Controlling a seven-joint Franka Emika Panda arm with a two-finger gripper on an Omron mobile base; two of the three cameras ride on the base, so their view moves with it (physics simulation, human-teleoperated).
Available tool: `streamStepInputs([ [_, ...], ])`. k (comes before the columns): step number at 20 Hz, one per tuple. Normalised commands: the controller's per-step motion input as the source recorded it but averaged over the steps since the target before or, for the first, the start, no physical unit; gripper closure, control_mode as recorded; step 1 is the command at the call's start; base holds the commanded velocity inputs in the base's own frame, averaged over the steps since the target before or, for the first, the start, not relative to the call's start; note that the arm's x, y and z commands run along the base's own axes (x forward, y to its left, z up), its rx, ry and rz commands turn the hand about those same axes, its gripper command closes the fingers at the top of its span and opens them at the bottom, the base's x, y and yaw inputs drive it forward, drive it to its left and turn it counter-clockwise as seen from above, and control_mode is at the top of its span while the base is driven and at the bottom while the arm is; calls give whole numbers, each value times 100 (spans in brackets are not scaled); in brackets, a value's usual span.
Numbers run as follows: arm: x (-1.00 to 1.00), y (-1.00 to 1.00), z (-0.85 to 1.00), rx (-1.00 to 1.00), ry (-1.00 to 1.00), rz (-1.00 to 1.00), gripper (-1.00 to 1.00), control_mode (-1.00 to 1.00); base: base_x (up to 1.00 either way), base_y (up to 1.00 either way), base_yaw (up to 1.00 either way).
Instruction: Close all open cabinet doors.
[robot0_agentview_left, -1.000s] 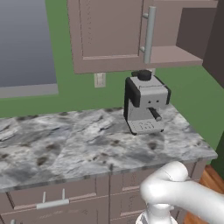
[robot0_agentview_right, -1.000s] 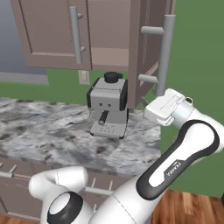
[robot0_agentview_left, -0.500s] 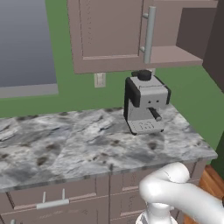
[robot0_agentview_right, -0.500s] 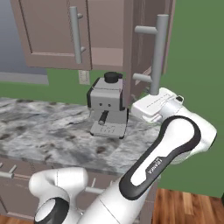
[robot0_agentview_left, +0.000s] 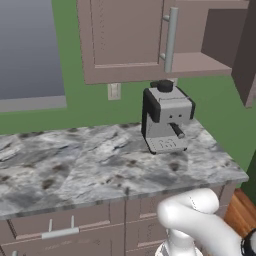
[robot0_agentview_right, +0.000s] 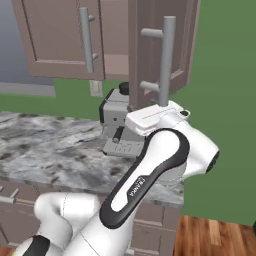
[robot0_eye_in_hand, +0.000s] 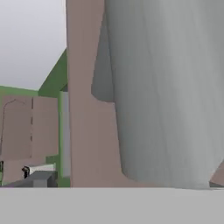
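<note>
An upper cabinet door (robot0_agentview_right: 145, 50) stands swung out from the wall cabinet, its long silver bar handle (robot0_agentview_right: 167, 60) facing right. My gripper (robot0_agentview_right: 149, 113) is pressed against this door's lower part, just below and left of the handle; its fingers are hidden behind the white hand. In the hand view the silver handle (robot0_eye_in_hand: 166, 87) looms very close in front of the brown door (robot0_eye_in_hand: 87, 122). The same open door shows at the right edge (robot0_agentview_left: 246, 50), beside the open compartment (robot0_agentview_left: 220, 45). The left cabinet door (robot0_agentview_left: 125, 35) lies flush, with its handle (robot0_agentview_left: 171, 37) on its right side.
A grey and black coffee machine (robot0_agentview_left: 167, 117) stands on the marble counter (robot0_agentview_left: 75, 165) under the cabinet, right behind my hand (robot0_agentview_right: 116, 125). Drawer fronts (robot0_agentview_left: 60, 225) run below the counter. A window (robot0_agentview_left: 27, 50) is at the left. Wood floor (robot0_agentview_right: 215, 235) lies to the right.
My hand has moved left, and the open door with its handle has swung left with it, toward the cabinet. The coffee machine and counter have stayed put.
</note>
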Motion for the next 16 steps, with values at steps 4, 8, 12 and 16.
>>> streamStepInputs([
  [4, 0, 54, 0, 1, 0, -16, -100, -100, 0, 0, 0],
  [8, 14, 41, 2, 1, 0, -12, -100, -100, 0, 0, 0],
  [12, 45, 23, 2, 7, 0, -1, -100, -100, 0, 0, 0],
  [16, 46, 11, 0, 8, 0, 2, -100, -100, 0, 0, 0],
])
